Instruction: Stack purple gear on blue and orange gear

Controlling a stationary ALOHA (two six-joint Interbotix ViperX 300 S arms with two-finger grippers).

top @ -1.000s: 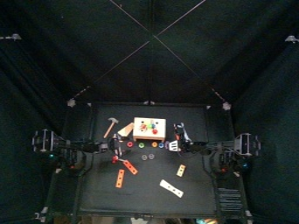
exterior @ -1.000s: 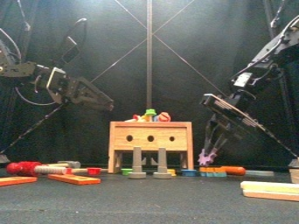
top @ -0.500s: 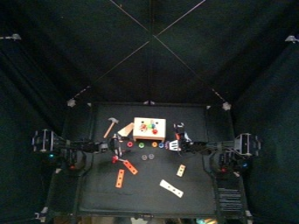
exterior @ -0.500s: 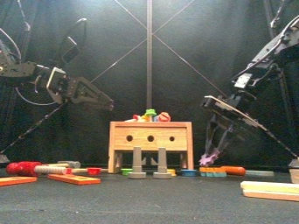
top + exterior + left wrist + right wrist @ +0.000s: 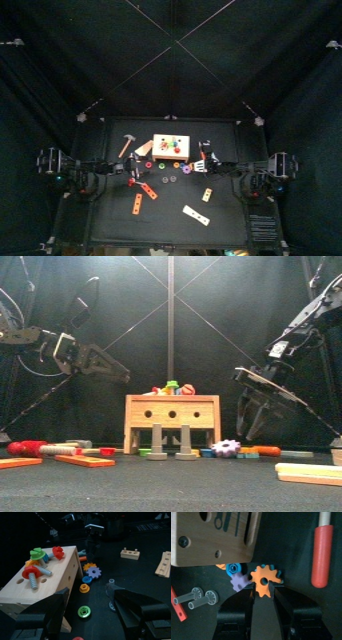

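Note:
The purple gear (image 5: 237,582) lies on the table by the wooden box's foot, touching the blue gear (image 5: 233,568) and the orange gear (image 5: 267,574). In the left wrist view the purple gear (image 5: 93,572) sits between the orange gear (image 5: 87,565) and the blue gear (image 5: 87,578). In the front view it (image 5: 225,447) lies low on the table. My right gripper (image 5: 260,587) hangs just above the gears, its jaws only slightly apart and empty. My left gripper (image 5: 90,594) is open and empty, held up left of the box.
The wooden box (image 5: 171,416) holds coloured bolts on top (image 5: 37,562). A red-handled tool (image 5: 323,554) lies near the gears. A green nut (image 5: 83,612) and wooden blocks (image 5: 130,553) lie in front. Slats (image 5: 197,215) lie towards the table's front.
The purple gear has left my right gripper's tips and dropped to the table beside the other gears. The left arm has not moved.

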